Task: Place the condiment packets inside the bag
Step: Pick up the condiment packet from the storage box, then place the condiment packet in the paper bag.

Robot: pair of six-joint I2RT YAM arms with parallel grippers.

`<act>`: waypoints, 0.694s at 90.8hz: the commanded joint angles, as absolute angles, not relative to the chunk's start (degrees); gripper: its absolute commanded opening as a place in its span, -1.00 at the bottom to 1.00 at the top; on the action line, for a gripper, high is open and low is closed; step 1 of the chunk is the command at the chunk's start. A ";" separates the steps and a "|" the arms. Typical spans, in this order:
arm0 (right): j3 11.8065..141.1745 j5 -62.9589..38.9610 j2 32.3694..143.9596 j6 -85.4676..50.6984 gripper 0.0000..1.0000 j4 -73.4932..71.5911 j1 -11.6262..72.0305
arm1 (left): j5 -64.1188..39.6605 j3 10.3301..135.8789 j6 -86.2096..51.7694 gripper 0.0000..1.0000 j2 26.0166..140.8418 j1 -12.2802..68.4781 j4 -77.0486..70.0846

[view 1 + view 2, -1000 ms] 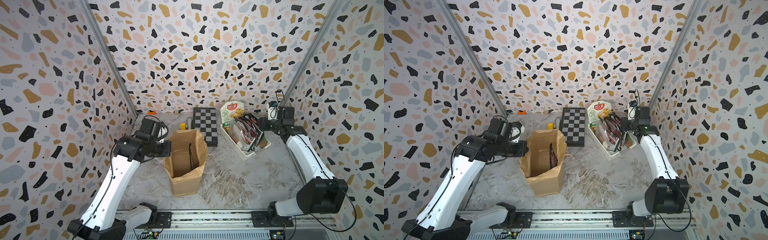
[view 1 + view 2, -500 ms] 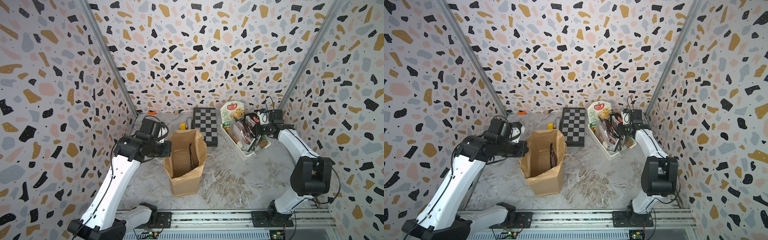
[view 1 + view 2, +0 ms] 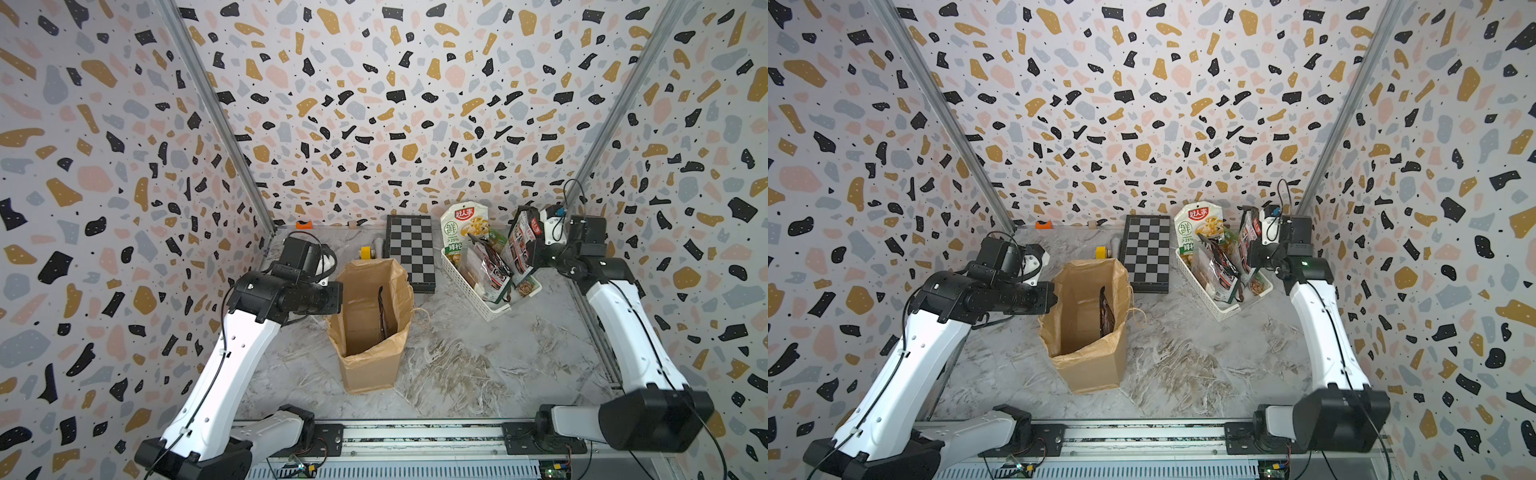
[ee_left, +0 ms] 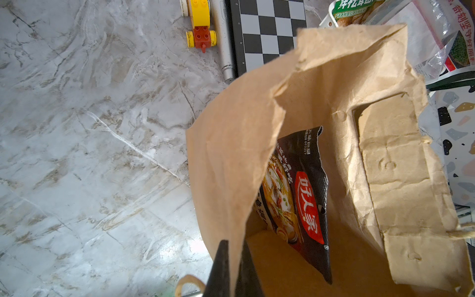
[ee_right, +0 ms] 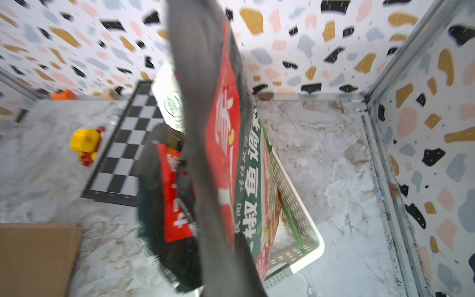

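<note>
The brown paper bag (image 3: pixel 370 361) stands open at mid-table, seen in both top views. My left gripper (image 4: pixel 232 246) is shut on the bag's left rim, one finger outside and one inside. A black-and-red condiment packet (image 4: pixel 308 205) stands on edge inside the bag. My right gripper (image 3: pixel 527 253) is shut on a red-and-green condiment packet (image 5: pixel 226 133), holding it upright at the right end of the white basket (image 3: pixel 478 297). Its lower end reaches into the basket. More packets lean in the basket, among them a green-and-cream one (image 3: pixel 461 228) and a red-and-black one (image 3: pixel 488 266).
A folded chessboard (image 3: pixel 409 249) lies behind the bag, beside a silver tube (image 4: pixel 223 38) and a yellow toy (image 3: pixel 365 252). A small orange object (image 3: pixel 304 225) sits at the back wall. The right wall and its metal rail run to the right of the basket.
My right gripper has closed on the red-and-green packet at the basket, and the right arm has shifted its pose. The left arm and the bag have not moved.
</note>
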State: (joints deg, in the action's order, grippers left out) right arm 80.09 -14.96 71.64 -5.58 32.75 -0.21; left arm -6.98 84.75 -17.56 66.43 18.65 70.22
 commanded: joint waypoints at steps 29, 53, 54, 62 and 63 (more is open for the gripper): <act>93.79 -42.83 63.62 -33.94 -1.00 11.98 15.85 | -8.50 84.56 -17.44 -1.00 65.51 18.91 67.94; 94.43 -40.64 68.82 -40.54 -1.00 -1.29 36.77 | -8.96 84.11 -17.51 -1.00 65.50 18.90 67.83; 94.63 -40.62 69.21 -40.53 -1.00 -1.48 37.72 | -8.96 84.11 -17.50 -1.00 65.49 18.94 67.75; 96.25 -40.56 72.73 -39.99 -1.00 -2.20 42.71 | -9.13 84.20 -17.52 -1.00 65.40 18.94 67.85; 96.46 -40.50 73.10 -39.94 -1.00 -2.24 43.07 | -9.14 84.16 -17.55 -1.00 65.35 18.96 67.85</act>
State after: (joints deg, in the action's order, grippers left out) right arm 92.36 -40.34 70.94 -38.22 6.79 38.24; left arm -8.51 84.68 -17.58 66.43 18.68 70.15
